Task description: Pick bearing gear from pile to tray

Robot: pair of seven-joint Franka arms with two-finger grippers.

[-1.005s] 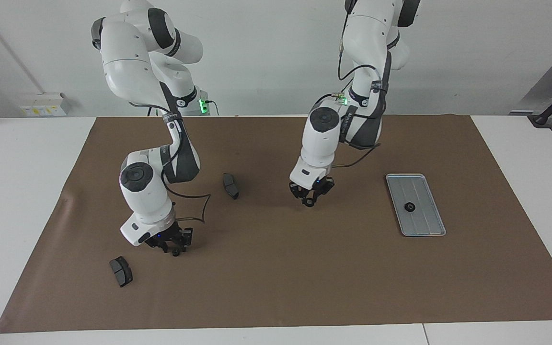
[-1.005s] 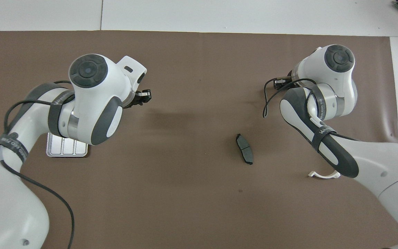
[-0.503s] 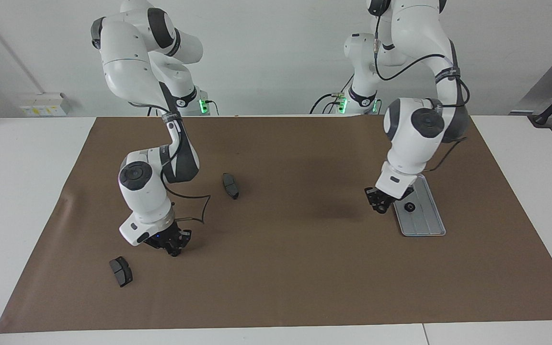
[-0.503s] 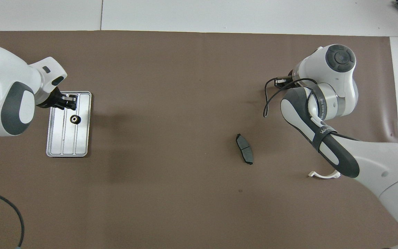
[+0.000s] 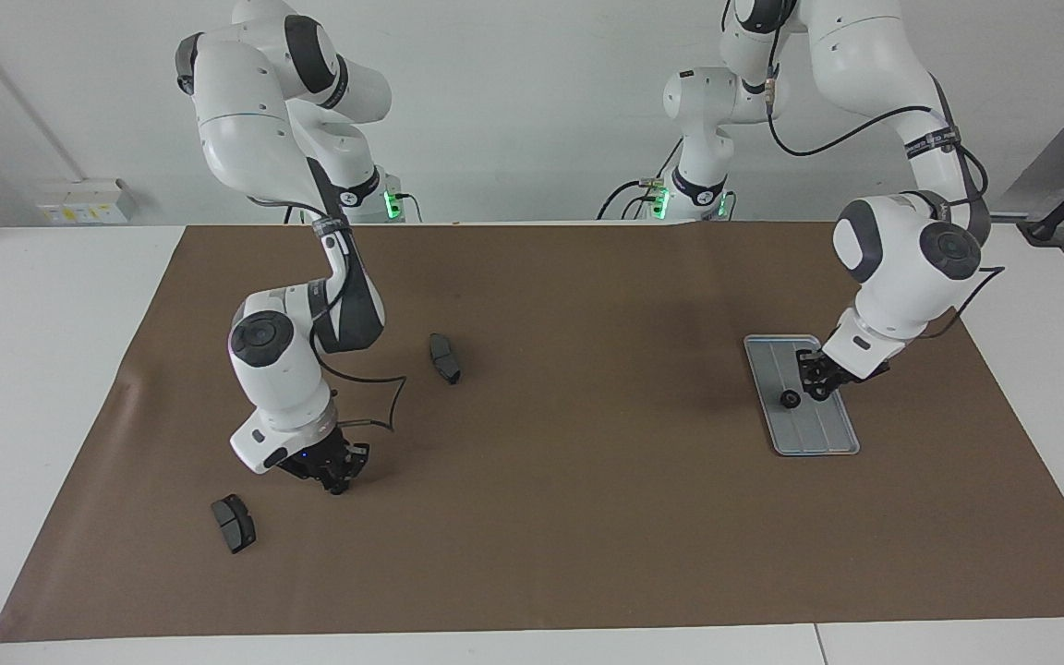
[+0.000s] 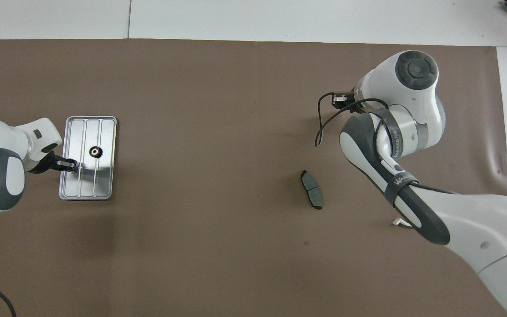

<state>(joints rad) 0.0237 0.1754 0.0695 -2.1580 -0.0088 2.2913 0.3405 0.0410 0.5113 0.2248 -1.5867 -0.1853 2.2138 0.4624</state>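
Now my left gripper (image 5: 814, 388), closed on a small dark part over the tray (image 5: 823, 434), risks knocking the gear (image 5: 789, 399); right gripper (image 5: 336, 482) clamped low near the mat's edge.

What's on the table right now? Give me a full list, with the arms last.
mat: one, brown, covers most of the table
table: one, white
tray: one, silver-grey, on the mat toward the left arm's end
gear: one, black, lying in the tray
brake pads: two, dark grey, on the mat; one nearer the robots, one farther from them, toward the right arm's end
bracket: one, white, mostly hidden under the right arm in the overhead view
left gripper: over the tray, beside the gear
right gripper: shut, low at the mat near the farther pad
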